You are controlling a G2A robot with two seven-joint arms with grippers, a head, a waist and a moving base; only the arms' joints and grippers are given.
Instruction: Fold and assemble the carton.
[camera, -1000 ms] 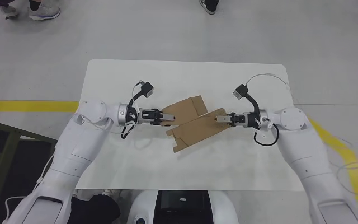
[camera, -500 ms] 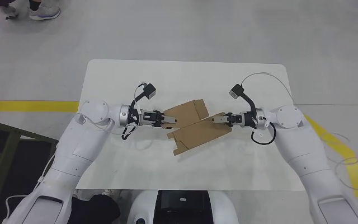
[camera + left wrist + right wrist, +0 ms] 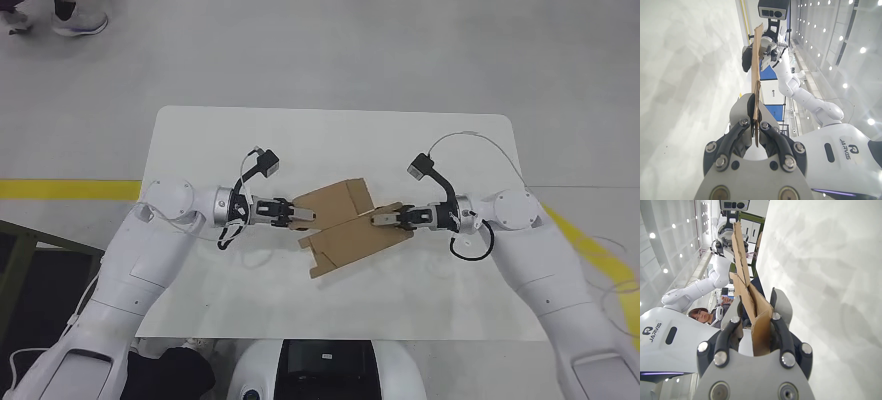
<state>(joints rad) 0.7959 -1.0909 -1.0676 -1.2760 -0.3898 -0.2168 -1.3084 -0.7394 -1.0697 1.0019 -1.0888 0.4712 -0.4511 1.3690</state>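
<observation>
From above, my left pincer (image 3: 300, 215) holds the carton (image 3: 338, 222) by one end and my right pincer is closing on the opposite end over the white tabletop (image 3: 420, 290).

Left wrist: my pincer (image 3: 755, 106) is narrow, clamped on the carton's edge (image 3: 755, 72).

Right wrist: my pincer (image 3: 756, 300) is wider, closing around a folded flap.

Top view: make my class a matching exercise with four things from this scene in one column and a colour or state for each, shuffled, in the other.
Column one:
1. carton
2. left gripper
3. right gripper
4. table

Column two:
A. white, flat, under both arms
B. shut on the carton's end at the robot's left
C. brown cardboard
D. closing on the carton's end at the robot's right

Pairs: 1-C, 2-B, 3-D, 4-A
</observation>
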